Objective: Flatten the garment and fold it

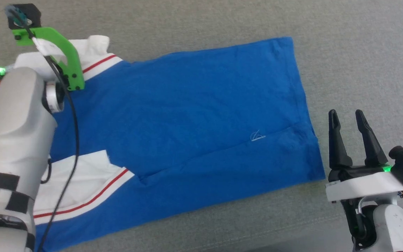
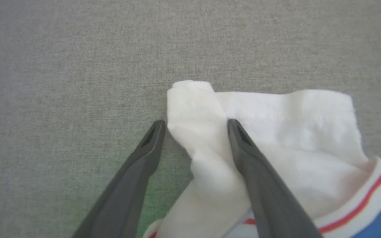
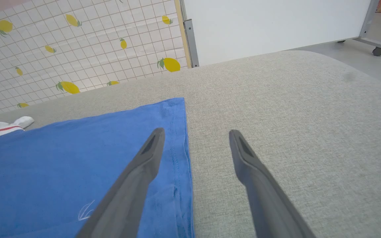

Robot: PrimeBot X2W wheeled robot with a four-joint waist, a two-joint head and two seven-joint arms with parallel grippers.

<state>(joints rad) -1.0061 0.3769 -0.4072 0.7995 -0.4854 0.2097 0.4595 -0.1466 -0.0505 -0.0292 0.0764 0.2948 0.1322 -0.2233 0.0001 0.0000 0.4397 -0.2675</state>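
Blue garment (image 1: 187, 105) lying flat, white sleeve (image 2: 276, 125) bunched | both jaws wide apart

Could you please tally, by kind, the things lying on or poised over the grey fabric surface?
Garments, one royal-blue soft jersey T-shirt with white sleeves and red stripe trim: 1
Grippers with two long dark fingers, the left gripper and the right gripper, both open: 2
Total: 3
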